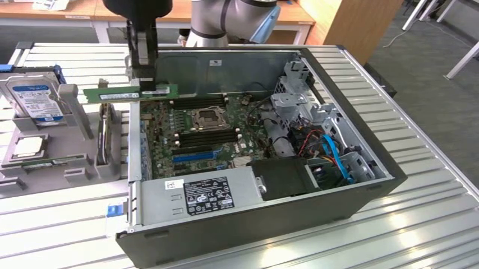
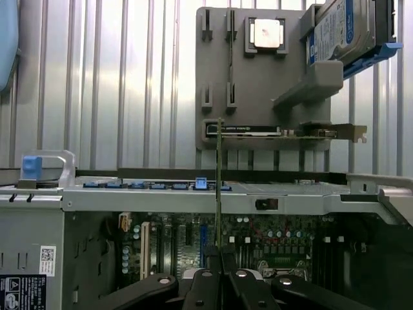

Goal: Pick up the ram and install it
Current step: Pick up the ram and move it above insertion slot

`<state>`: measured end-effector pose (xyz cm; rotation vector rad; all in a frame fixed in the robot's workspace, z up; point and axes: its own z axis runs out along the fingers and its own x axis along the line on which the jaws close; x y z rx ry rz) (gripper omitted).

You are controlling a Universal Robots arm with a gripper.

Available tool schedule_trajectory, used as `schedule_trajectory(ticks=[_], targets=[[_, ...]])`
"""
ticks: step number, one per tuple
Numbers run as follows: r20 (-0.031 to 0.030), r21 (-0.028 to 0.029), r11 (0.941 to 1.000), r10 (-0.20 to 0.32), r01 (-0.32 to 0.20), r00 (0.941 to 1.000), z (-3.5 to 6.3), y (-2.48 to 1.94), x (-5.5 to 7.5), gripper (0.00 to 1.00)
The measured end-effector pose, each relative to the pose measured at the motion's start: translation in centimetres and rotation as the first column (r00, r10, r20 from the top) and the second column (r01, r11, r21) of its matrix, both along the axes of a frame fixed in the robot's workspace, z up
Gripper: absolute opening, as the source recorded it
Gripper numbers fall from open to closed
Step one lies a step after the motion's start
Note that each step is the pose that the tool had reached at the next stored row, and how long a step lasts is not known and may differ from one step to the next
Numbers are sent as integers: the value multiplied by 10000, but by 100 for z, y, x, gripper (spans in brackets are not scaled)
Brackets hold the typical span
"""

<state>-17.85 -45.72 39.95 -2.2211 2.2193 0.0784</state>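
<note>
Here the claw point(image 1: 142, 84) clamps the ram point(image 1: 112, 94) over the case point(image 1: 224, 246) edge, motherboard point(image 1: 187, 143) below, grey fixture point(image 1: 75, 168) beside.

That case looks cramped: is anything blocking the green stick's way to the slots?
Nothing visible does. The ram, held by the end effector, hangs over the case wall; the black memory slots nearby look empty.

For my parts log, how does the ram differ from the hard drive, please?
The ram is a thin green stick; the hard drive is a thick silver block. The ram is clamped in the gripper over the case edge; the hard drive stands in the grey rack.
</note>
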Motion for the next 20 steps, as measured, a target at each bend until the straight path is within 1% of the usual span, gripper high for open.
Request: schedule_trajectory(ticks=[20], targets=[[-2,0,10000,-1,1,10000,0,0,374,12]])
